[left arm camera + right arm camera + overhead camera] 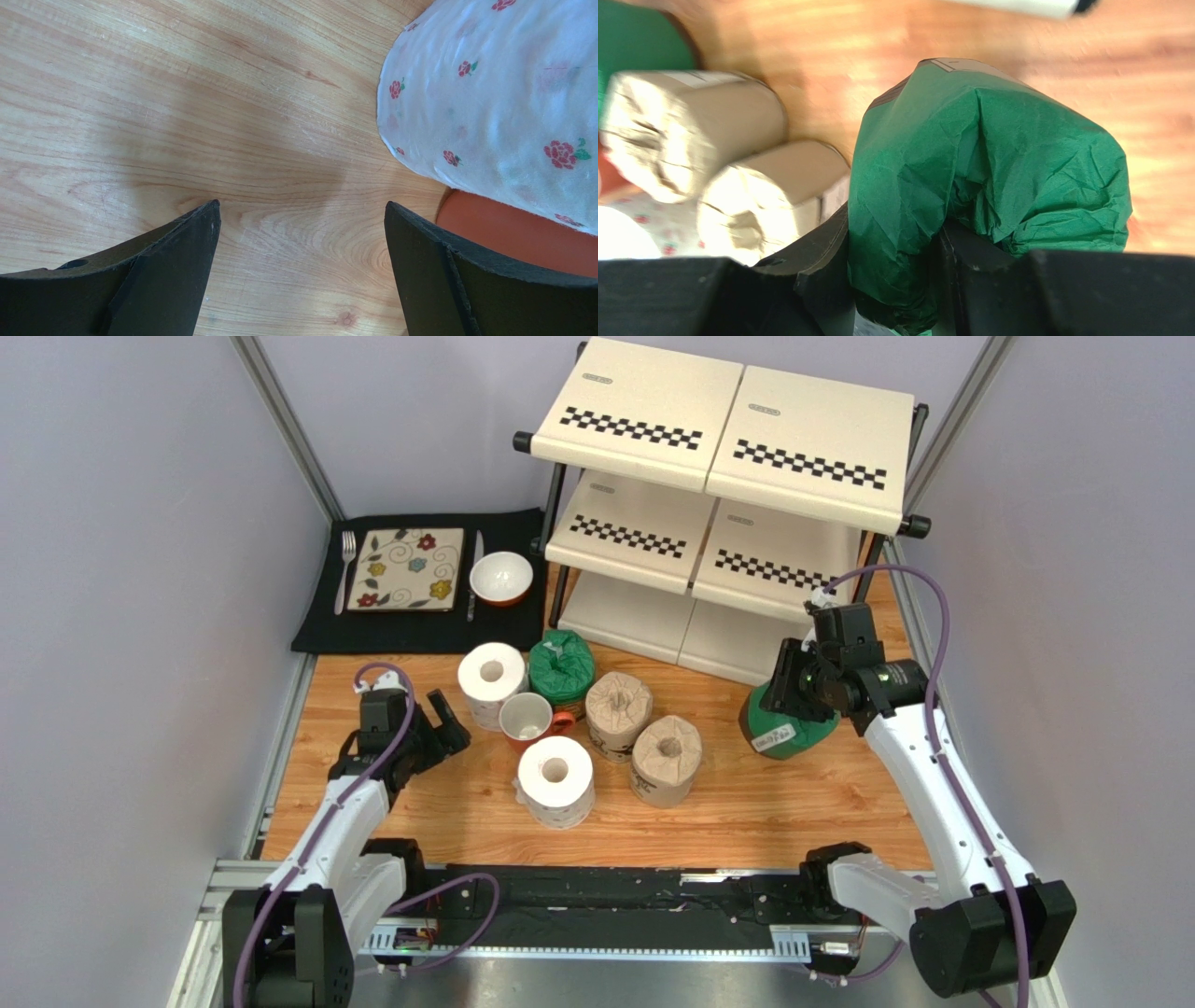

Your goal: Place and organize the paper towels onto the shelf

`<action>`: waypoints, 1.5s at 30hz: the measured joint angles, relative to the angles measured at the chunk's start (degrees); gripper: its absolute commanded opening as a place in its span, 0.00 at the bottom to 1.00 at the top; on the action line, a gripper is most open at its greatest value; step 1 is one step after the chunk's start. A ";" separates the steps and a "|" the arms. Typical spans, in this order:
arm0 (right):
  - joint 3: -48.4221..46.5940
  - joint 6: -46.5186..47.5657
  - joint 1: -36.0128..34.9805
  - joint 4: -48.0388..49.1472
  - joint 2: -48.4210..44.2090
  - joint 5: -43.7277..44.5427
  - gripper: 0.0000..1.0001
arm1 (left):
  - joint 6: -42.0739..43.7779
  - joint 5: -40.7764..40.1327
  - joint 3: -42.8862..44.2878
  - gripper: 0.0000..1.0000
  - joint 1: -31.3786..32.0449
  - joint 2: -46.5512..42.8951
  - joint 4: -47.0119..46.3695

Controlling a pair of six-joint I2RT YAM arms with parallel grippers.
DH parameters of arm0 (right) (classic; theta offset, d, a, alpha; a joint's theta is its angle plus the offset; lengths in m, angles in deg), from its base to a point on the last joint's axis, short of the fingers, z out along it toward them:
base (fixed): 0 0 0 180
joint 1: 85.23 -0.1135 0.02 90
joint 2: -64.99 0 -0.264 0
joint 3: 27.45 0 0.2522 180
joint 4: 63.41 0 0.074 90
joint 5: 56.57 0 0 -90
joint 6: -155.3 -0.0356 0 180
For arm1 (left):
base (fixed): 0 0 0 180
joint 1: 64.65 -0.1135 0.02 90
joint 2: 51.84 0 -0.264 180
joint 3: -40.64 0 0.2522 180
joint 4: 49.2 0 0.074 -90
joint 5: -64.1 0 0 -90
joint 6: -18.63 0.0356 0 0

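Observation:
My right gripper (797,693) is shut on the wall of a green-wrapped roll (786,725), one finger in its core, right of the cluster; the roll fills the right wrist view (990,161). A second green roll (561,665), two tan rolls (619,711) (666,756) and two white rolls (491,679) (556,777) stand mid-table. My left gripper (438,728) is open and empty over bare wood, just left of the flowered white roll (505,98). The three-tier shelf (730,434) stands at the back, with no rolls on it.
A white-and-orange mug (530,714) stands among the rolls; its orange side shows in the left wrist view (519,234). A black placemat (316,623) at back left holds a flowered plate (408,567), a fork, a knife and a small bowl (501,577).

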 measured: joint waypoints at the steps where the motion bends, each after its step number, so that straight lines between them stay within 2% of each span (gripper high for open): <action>1: 0.00 0.26 -0.48 -1.27 0.11 0.83 0.27 | 0.00 0.04 0.00 0.96 0.00 0.00 0.00; 10: 0.00 0.63 -9.33 -6.23 3.41 7.39 0.31 | 0.13 0.07 0.07 0.95 0.00 0.15 0.00; 13: 0.02 0.24 -12.17 -6.19 4.92 7.96 0.39 | 0.13 0.07 0.07 0.95 0.00 0.17 0.02; 17: 0.17 -0.72 -15.58 -5.86 8.22 9.20 0.56 | 0.15 0.07 0.07 0.95 0.00 0.17 0.02; 20: 0.79 -1.42 -17.03 -4.44 10.21 9.25 0.64 | 0.17 0.07 0.07 0.95 0.00 0.17 0.02; 27: 1.90 -3.04 -17.88 -1.81 8.00 8.83 0.70 | 0.17 0.07 0.13 0.95 0.00 0.26 0.02; 36: -0.24 -7.69 -17.92 -1.88 -6.97 14.27 0.70 | 0.17 0.11 0.35 0.95 0.00 0.61 0.11; 45: 2.10 -18.36 -15.47 -7.87 -6.69 23.63 0.73 | 0.17 0.15 0.39 0.95 -0.02 0.79 -0.02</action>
